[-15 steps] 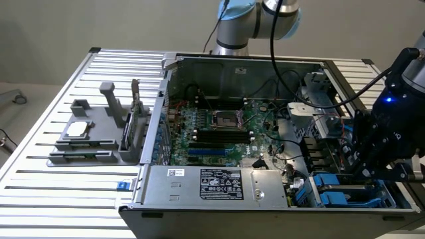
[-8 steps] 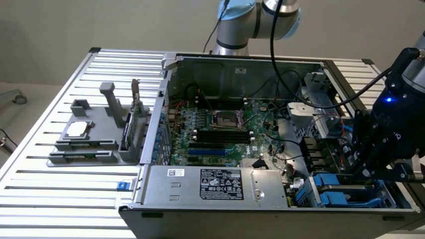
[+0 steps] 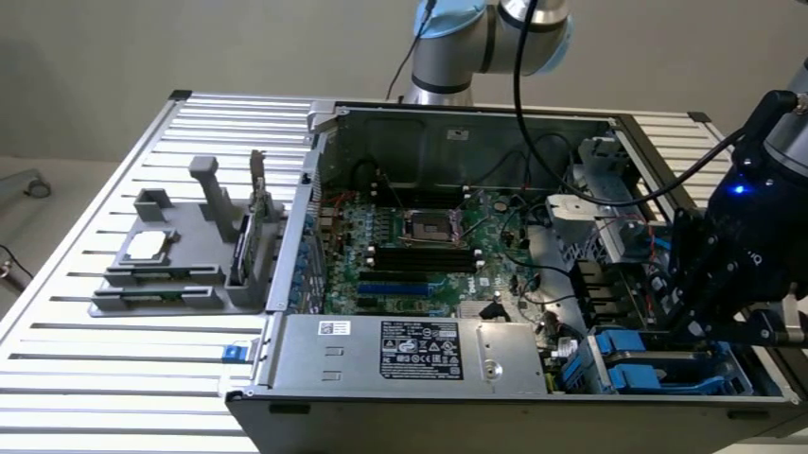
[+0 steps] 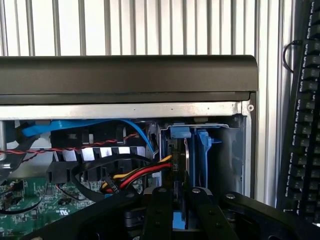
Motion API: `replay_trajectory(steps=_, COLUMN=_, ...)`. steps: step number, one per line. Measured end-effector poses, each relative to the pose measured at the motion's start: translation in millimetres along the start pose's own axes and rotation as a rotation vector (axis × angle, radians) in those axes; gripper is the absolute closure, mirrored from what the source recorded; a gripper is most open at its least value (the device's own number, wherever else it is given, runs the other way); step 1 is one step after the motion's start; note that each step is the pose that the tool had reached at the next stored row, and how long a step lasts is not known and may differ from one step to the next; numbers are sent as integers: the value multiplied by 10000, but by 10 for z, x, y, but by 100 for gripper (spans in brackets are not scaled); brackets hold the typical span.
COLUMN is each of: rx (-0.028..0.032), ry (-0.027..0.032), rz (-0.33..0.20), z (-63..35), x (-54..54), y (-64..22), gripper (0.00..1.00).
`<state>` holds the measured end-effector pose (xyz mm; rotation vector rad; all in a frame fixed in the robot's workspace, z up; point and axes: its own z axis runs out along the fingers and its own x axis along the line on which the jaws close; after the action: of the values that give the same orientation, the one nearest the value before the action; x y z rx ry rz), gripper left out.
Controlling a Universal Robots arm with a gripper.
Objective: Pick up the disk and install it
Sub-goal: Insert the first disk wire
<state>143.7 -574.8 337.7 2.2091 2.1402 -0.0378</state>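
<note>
One disk [image 4: 176,160] stands on edge between the gripper's [image 4: 179,194] two fingers [image 4: 160,210], which are clamped on its sides. Its far end reaches ahead of them into the one blue drive cage [image 4: 204,150] in a corner of the open computer case [image 4: 125,75]. One red, yellow and black cable bundle [image 4: 140,172] runs just beside the fingers. One keyboard [image 4: 305,125] lies outside the case wall.

Black gripper [image 4: 181,195], silver-blue arm [image 3: 531,38]
</note>
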Motion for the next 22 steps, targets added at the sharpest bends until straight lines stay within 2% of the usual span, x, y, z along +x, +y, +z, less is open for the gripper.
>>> replay_trajectory(steps=13, rx=26, ry=-2, rz=2, z=-9, x=17, y=-2, gripper=83)
replay_trajectory(steps=22, rx=84, ry=-4, rz=-2, z=-9, x=19, y=24, gripper=83)
